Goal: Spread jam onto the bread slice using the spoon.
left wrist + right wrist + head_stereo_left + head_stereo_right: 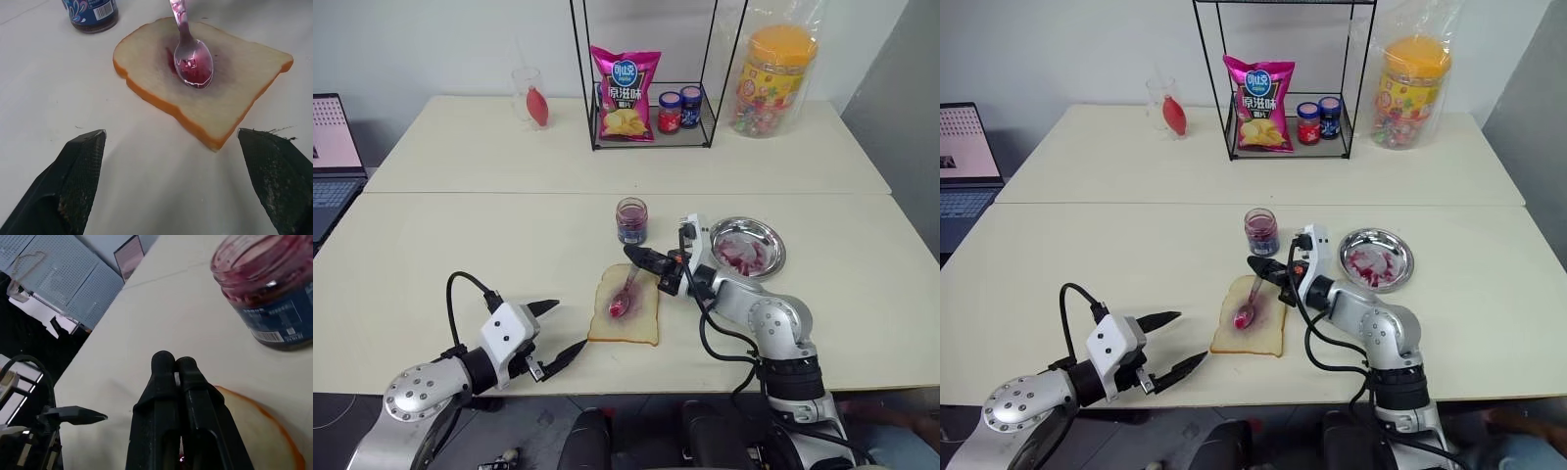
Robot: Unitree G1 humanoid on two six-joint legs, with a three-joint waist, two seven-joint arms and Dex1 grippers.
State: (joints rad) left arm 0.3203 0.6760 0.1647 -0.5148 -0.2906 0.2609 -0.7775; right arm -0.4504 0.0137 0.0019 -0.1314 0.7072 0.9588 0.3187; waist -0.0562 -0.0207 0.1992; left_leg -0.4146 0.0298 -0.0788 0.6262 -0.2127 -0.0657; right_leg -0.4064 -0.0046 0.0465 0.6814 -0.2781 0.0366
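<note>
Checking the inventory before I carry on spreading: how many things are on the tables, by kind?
Jars: 4, open jam jar, red jar, blue-lidded jar, big candy jar
Bread slice: 1
Spoon: 1
Steel plate: 1
Chip bag: 1
Glass: 1
Laptop: 1
Total: 10

A: What stands along the far edge of the bench [509,235]?

B: A black wire rack [646,73] sits at the middle of that edge, holding a pink chip bag [625,93] with a red jar [670,113] and a blue-lidded jar [691,106] just beside it. Toward the far left corner is a clear cup [530,96] with something red inside. Toward the far right corner is a big candy tub [773,80] with an orange lid.

A: Anything nearer?

B: A round steel plate [747,247], smeared red, near the right edge. A laptop [333,162] sits beyond the left edge.
</note>
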